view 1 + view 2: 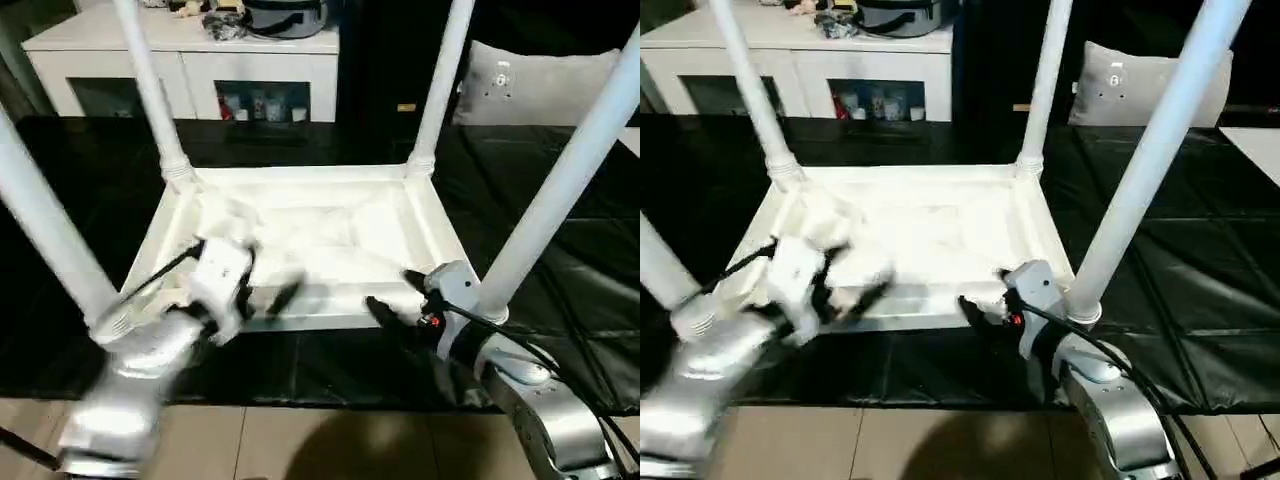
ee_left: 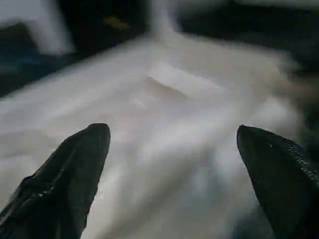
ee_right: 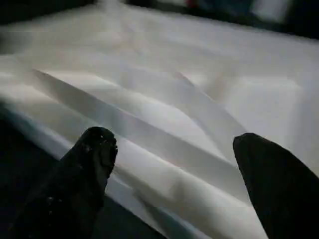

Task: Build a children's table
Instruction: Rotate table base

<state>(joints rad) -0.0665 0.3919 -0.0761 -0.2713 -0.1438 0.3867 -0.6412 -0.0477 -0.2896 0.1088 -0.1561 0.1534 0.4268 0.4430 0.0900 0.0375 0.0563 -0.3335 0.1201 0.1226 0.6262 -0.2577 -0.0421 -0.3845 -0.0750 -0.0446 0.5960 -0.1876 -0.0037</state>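
Both grippers [image 1: 392, 292] agape, upturned table [image 1: 310, 240]

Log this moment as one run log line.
table: upside down, four legs up | left gripper: open, empty | right gripper: open, empty

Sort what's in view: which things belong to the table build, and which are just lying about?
Job: upside-down white plastic rectangular tabletop; four round white plastic legs standing in its corners.

Lying about: white low cabinet with glass doors; grey square cushion; dark pot on the cabinet.
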